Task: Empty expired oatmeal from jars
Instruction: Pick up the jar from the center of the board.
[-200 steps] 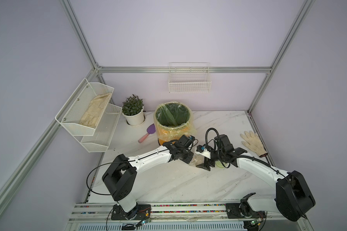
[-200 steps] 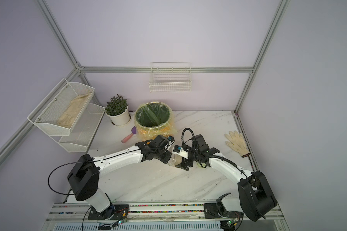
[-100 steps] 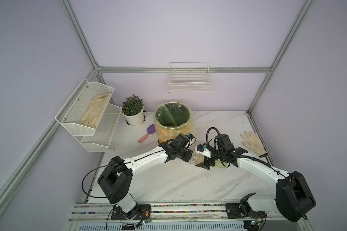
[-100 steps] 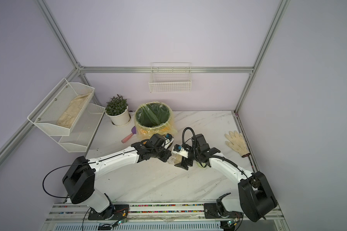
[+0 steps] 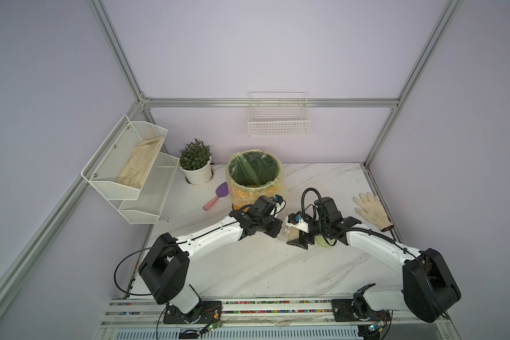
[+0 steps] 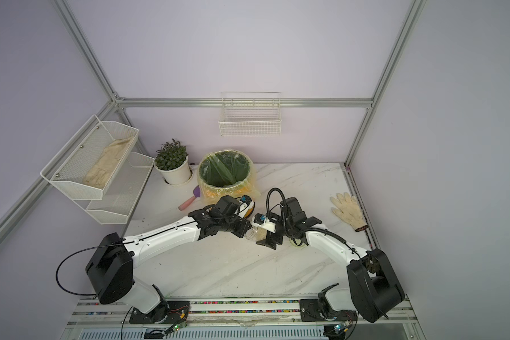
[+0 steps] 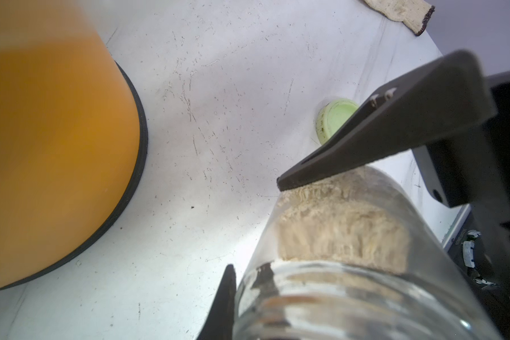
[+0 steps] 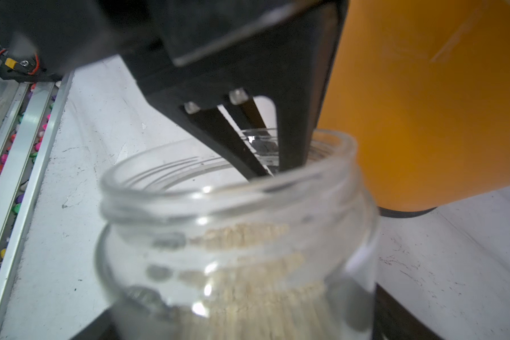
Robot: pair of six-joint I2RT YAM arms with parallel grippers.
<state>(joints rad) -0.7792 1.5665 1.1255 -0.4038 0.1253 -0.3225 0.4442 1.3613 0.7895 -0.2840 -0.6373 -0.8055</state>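
Beside the bin, we find the jar barely moved: left jaws pinch its rim, right jaws flank it, grip unclear, oatmeal unpoured.

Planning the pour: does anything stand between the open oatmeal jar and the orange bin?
Nothing visible does. The clear glass jar is open, its pale green round lid lying apart on the white marble table. Bare tabletop separates it from the orange bin with yellow liner; only the bin's wall likely needs clearing.

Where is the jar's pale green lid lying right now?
In a top view the lid lies on the table, half hidden under the right arm, near the jar.
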